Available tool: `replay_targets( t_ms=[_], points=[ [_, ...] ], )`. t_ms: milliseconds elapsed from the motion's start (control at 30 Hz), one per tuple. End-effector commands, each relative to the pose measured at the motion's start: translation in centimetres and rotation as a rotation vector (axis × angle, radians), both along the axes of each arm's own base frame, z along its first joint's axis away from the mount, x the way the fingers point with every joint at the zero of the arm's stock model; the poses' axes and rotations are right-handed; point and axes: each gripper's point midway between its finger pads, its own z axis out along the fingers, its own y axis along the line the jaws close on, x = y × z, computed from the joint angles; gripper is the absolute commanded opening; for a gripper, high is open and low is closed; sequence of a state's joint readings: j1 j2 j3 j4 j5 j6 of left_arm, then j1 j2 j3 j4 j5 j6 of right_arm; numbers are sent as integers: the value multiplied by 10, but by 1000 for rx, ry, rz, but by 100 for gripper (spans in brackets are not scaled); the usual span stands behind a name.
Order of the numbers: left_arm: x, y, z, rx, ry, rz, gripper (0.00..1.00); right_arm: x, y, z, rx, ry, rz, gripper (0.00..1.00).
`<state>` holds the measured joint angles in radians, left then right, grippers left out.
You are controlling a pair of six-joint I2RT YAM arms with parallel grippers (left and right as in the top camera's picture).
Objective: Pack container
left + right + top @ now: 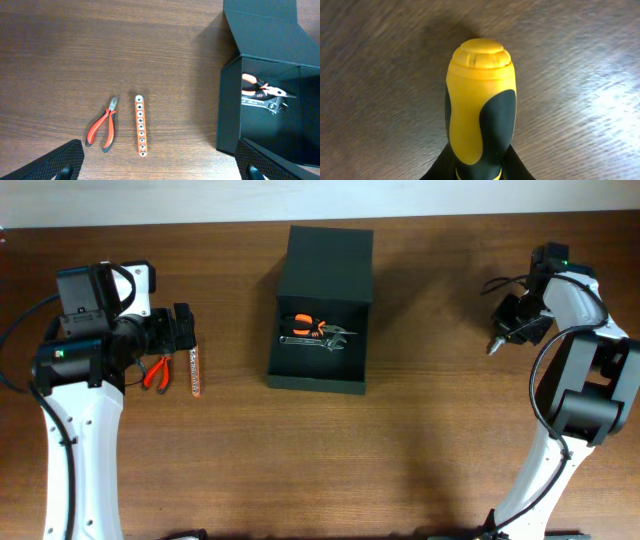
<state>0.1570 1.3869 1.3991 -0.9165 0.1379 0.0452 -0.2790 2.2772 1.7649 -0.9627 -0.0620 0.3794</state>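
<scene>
Overhead, the open container (pixel 315 383) is seen mid-worktop (pixel 420 460), with orange pliers (pixel 305 326) and a wrench (pixel 327 340) already packed. In the left wrist view, red pliers (pixel 103 131) and a bit strip (pixel 141 126), not yet packed, are framed by the wide-open, empty left pincer (pixel 159 162). Only in the right wrist view is the screwdriver's yellow handle (pixel 480 105) shown, apparently clamped in the right pincer (pixel 497 340).

The container (pixel 315 383) is seen open, orange-handled pliers (pixel 303 326) and a wrench (pixel 324 340) laid inside. Left of it, red pliers (pixel 157 372) and an orange strip (pixel 196 370) are seen; far right of it, a small tool (pixel 492 346) is held in the right gripper (pixel 503 330).
</scene>
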Motion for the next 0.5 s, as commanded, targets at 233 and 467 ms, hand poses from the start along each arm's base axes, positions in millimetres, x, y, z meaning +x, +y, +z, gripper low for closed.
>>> replay_targets(
  t_ms=[233,467],
  points=[
    [4,3,8,19,-21,-8,99,8,29,-3,140,-54,163,17],
    [4,3,8,19,-20,-8,99,13,36,7,153,-89,233,15]
  ],
)
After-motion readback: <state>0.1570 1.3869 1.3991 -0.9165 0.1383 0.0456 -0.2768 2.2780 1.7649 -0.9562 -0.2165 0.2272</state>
